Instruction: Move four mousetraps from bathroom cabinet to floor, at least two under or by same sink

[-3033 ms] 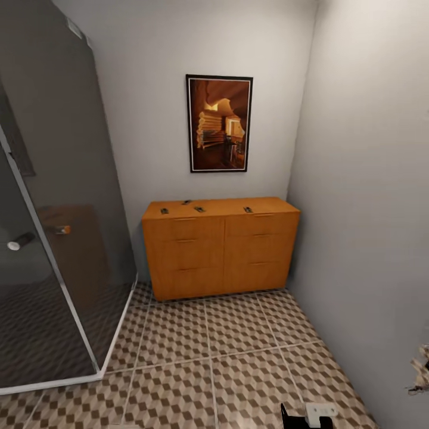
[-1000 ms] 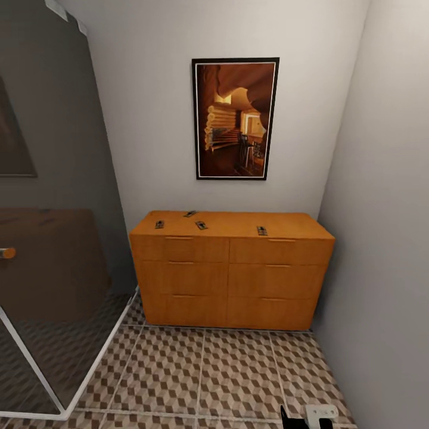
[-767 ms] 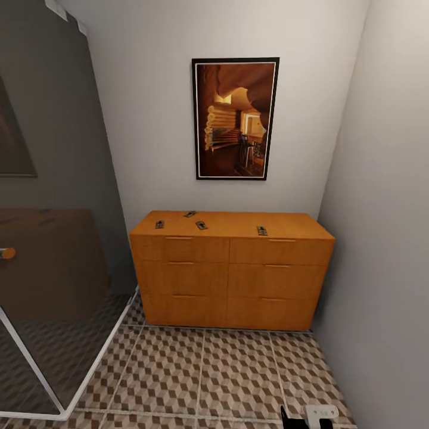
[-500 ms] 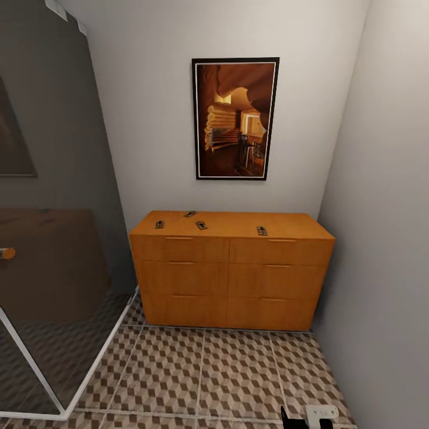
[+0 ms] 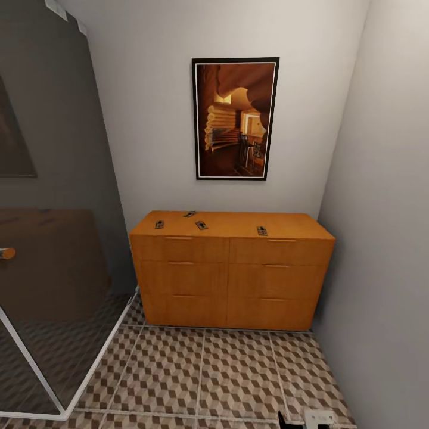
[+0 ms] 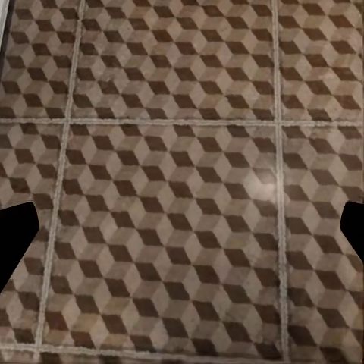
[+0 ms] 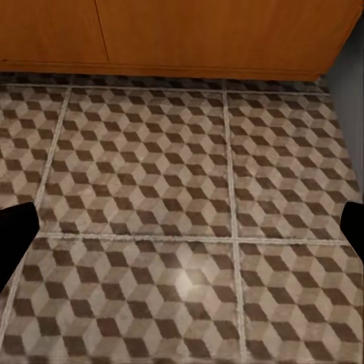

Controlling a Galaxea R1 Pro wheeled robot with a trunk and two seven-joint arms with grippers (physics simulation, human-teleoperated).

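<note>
The right gripper point(image 7: 182, 227) has its black fingertips point(image 7: 15, 227) spread wide apart, nothing between them. Between and beyond them lies the bathroom floor of brown, beige and white cube-patterned tiles point(image 7: 152, 167) with pale grout lines. Past the fingertips stands the orange wooden cabinet front point(image 7: 212, 34).

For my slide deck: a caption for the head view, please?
Four mousetraps lie on top of an orange cabinet under a framed picture, above the tiled floor.
</note>
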